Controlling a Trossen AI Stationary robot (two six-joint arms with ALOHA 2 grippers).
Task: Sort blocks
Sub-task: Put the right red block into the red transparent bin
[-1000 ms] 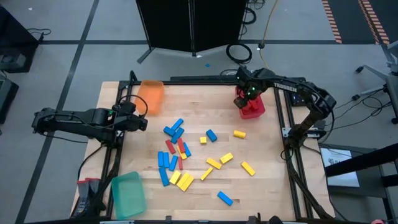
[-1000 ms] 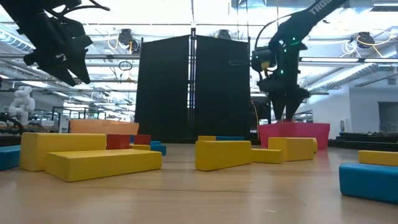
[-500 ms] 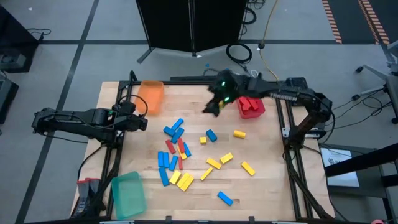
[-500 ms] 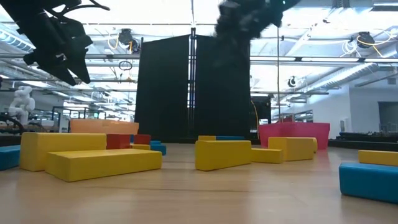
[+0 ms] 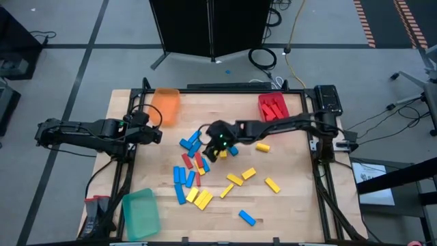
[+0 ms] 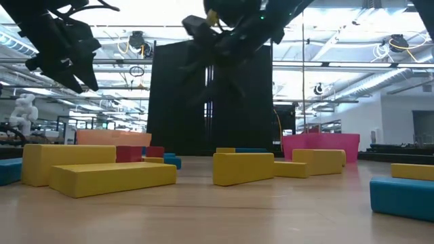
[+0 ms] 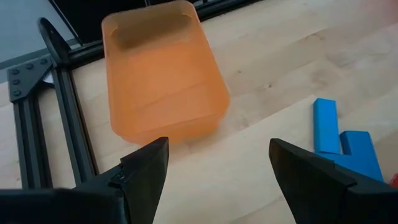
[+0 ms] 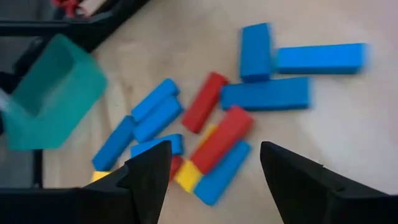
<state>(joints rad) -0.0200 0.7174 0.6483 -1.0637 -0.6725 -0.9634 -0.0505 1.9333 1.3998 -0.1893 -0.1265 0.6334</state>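
Right gripper (image 5: 217,145): fingers spread, nothing between them. It hangs above the middle of the table, over the main cluster of blocks, the arm stretched in from the right edge. Judged purpose: placed to pick the next brick, most likely a red one.

Red blocks (image 8: 221,138): two lie just ahead of the right gripper's fingers in the right wrist view, side by side and angled alike, hemmed in by blue blocks (image 8: 264,96) with a yellow block (image 8: 188,175) touching the nearer end. No contact with the fingers is visible.

Red tray (image 5: 273,107): far right corner of the table, holding red pieces. Judged the destination for red.

Loose blocks (image 5: 233,180): yellow and blue bricks scattered from the centre toward the near right; sorting looks early, most still on the table.

Left gripper (image 5: 156,136): open, holding nothing, waiting over the table's left edge, well apart from the cluster.

Orange tray (image 7: 163,73): far left corner, just ahead of the left gripper; appears empty.

Green tray (image 5: 141,213): near left corner; contents cannot be told.
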